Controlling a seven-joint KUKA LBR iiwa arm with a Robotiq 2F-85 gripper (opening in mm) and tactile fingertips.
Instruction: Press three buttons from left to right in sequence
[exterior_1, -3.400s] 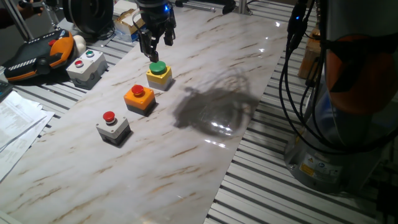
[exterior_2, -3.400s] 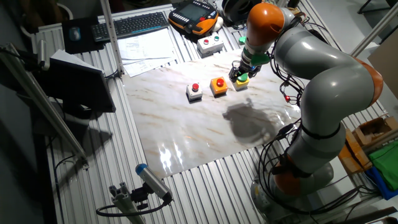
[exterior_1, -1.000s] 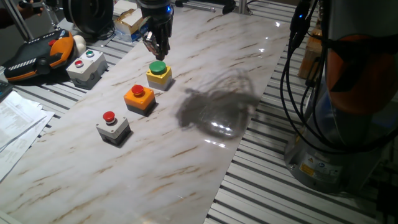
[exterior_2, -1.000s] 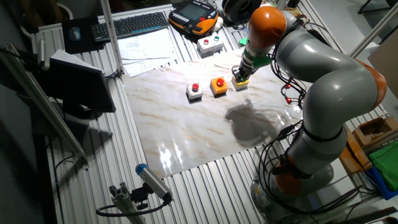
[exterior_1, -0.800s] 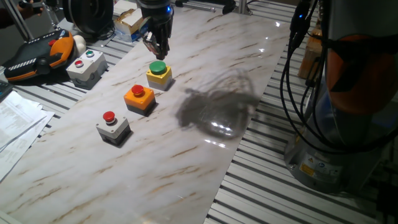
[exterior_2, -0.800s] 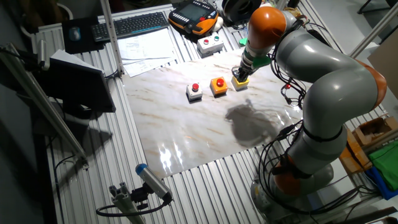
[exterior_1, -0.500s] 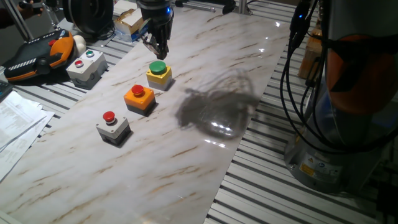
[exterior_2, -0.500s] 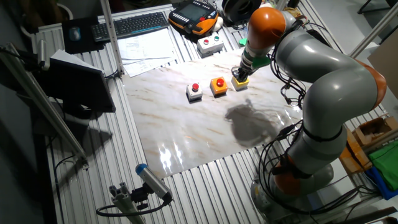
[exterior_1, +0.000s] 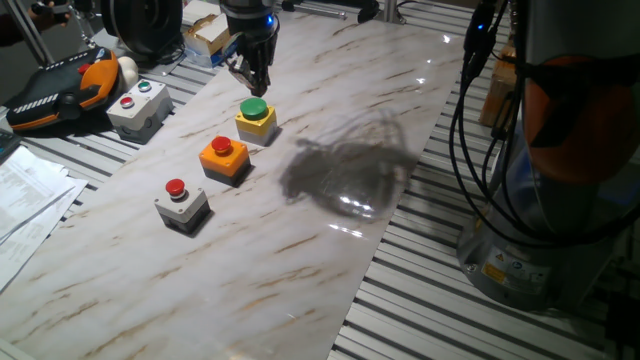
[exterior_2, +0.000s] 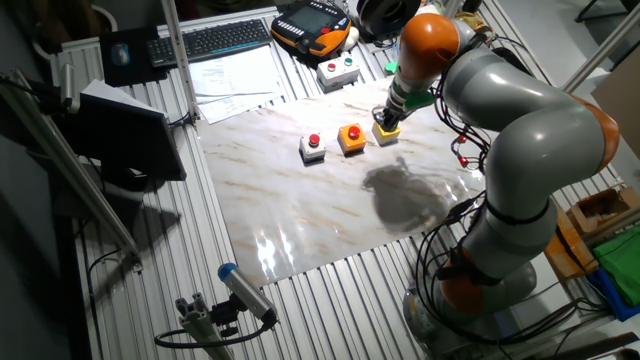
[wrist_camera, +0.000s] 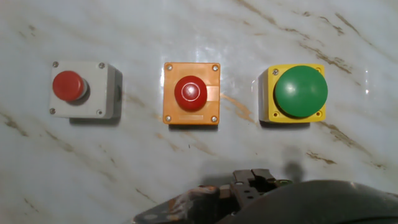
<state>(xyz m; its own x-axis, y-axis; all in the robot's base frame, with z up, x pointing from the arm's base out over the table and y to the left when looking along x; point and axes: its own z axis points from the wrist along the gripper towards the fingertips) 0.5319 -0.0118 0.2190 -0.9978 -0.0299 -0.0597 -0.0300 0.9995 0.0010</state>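
Three small button boxes stand in a row on the marble board: grey with a red cap (exterior_1: 181, 201) (wrist_camera: 78, 89), orange with a red cap (exterior_1: 225, 157) (wrist_camera: 191, 93), and yellow with a green cap (exterior_1: 256, 117) (wrist_camera: 298, 93). My gripper (exterior_1: 257, 86) hangs just above and behind the green cap, apart from it, with its fingers together and holding nothing. In the other fixed view the gripper (exterior_2: 385, 116) covers the green cap. In the hand view the gripper (wrist_camera: 252, 182) shows at the bottom edge, below the gap between the orange and yellow boxes.
A larger grey box with red and green buttons (exterior_1: 138, 105) (exterior_2: 337, 72) sits beyond the board's left edge, beside a teach pendant (exterior_1: 60, 92). Papers (exterior_1: 25, 200) and a keyboard (exterior_2: 215, 40) lie further left. The robot base and cables (exterior_1: 520, 200) stand at the right.
Since 3.4 s ago the fingers have closed from spread to together and the hand has turned. Over the last second the gripper has barely moved above the green cap.
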